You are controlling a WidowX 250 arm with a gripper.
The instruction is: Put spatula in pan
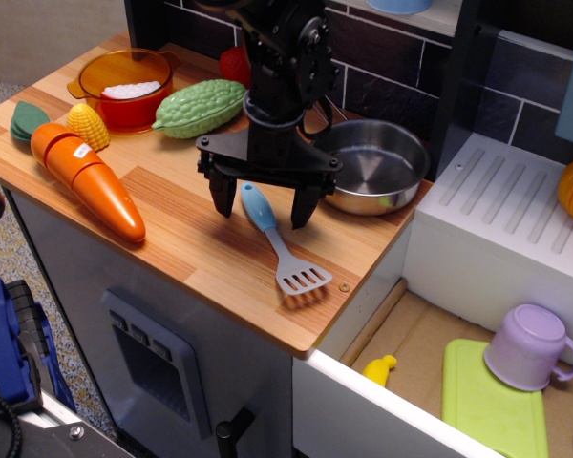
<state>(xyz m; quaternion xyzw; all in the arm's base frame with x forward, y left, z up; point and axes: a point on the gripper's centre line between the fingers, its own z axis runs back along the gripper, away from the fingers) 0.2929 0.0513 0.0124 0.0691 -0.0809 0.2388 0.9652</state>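
On the wooden countertop, the gripper straddles the blue handle of the toy spatula, its jaws spread wide and unclenched; the steel pan sits just beside it.

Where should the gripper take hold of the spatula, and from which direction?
Probably the light blue handle of the spatula, from straight above. It lies flat on the wooden counter, and the handle is thicker than the slotted blade. The open gripper already straddles its handle end.
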